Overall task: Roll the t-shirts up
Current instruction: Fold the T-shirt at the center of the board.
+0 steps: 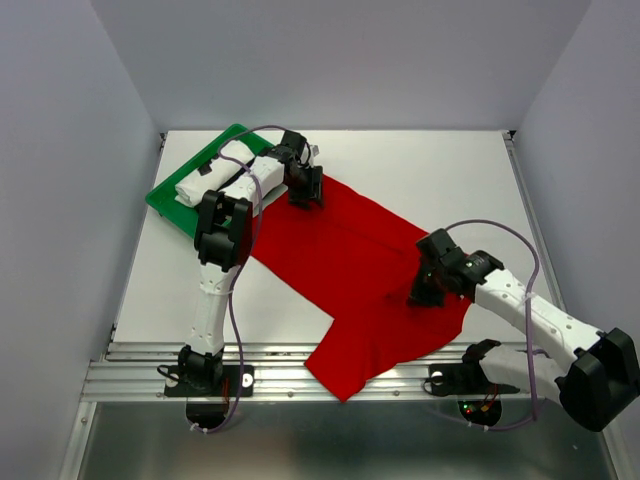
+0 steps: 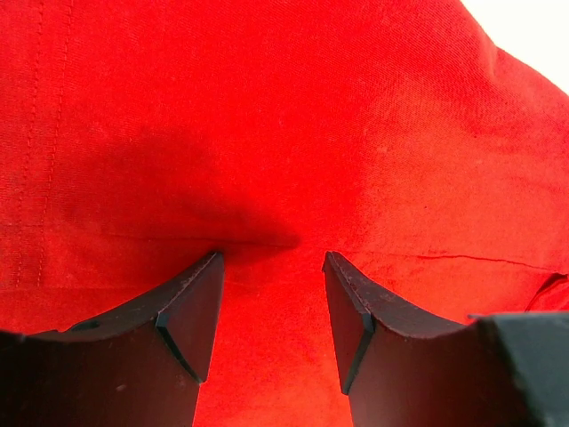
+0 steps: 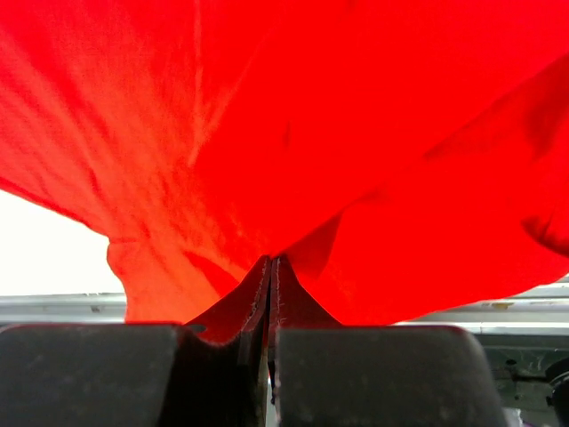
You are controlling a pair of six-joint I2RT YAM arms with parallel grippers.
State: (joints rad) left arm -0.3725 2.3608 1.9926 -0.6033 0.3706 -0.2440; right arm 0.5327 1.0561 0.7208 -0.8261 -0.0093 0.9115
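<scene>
A bright red t-shirt (image 1: pixel 350 270) lies spread diagonally across the white table, from the far left to the near edge. My left gripper (image 1: pixel 305 192) is open at its far left corner, jaws apart just above the cloth (image 2: pixel 271 178). My right gripper (image 1: pixel 428 292) is shut on the shirt's right side and lifts a pinched fold of red cloth (image 3: pixel 293 133). A lower corner of the shirt hangs over the table's front edge.
A green tray (image 1: pixel 178 195) stands at the far left with a rolled white garment (image 1: pixel 215 172) in it, partly under my left arm. The metal rail (image 1: pixel 270 375) runs along the near edge. White walls enclose the table.
</scene>
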